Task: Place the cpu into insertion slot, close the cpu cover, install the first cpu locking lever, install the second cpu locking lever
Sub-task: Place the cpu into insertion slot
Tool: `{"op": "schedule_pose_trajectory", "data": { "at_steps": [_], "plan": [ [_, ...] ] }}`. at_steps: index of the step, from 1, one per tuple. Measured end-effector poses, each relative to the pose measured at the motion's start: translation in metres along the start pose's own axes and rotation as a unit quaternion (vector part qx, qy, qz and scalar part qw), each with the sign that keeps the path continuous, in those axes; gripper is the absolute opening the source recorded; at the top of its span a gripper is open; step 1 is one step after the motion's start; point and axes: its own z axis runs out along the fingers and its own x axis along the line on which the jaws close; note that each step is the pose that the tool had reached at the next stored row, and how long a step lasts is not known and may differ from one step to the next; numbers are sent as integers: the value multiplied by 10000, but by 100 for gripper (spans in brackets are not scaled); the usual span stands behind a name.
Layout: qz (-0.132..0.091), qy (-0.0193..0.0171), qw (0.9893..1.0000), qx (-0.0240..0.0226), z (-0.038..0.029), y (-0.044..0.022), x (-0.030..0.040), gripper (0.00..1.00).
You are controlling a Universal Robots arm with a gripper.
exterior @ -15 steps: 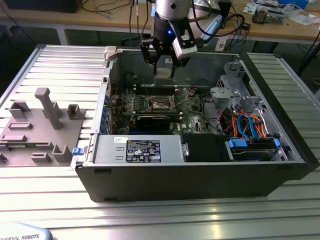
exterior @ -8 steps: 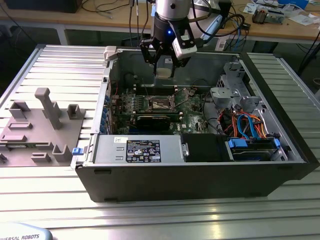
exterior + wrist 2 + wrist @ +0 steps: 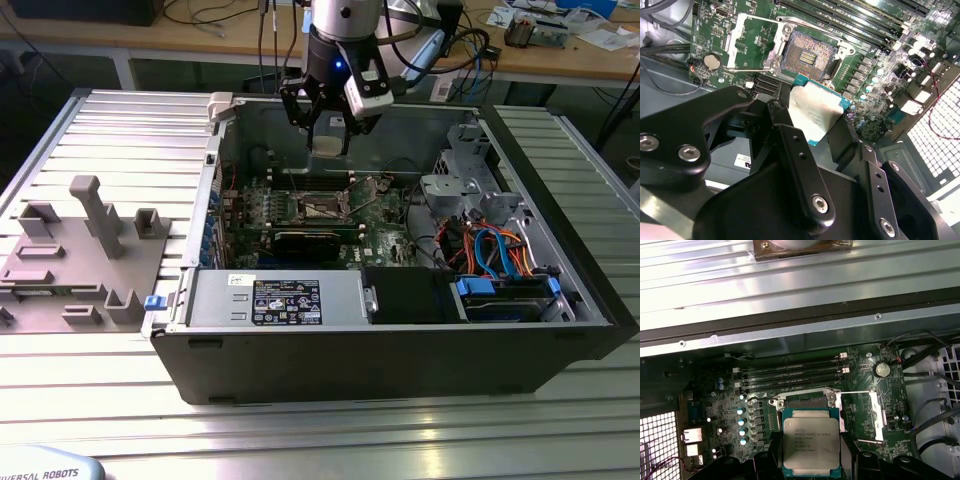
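Tool [image 3: 816,125] tight on cpu [image 3: 811,446], insertion slot [image 3: 802,402] partly behind.

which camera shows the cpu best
The first wrist view: the cpu faces the camera almost squarely, with nearly its whole silver top showing. The second wrist view shows it tilted, partly behind the pincer that grips it. The exterior view shows it as a small pale patch under the arm.
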Motion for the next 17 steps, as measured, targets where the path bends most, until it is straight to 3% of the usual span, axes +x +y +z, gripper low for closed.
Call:
{"op": "schedule_pose_trajectory", "data": {
  "at_steps": [17],
  "plan": [
    [67, -6, 10000, -1, 4, 0, 0, 54]
  ]
}}
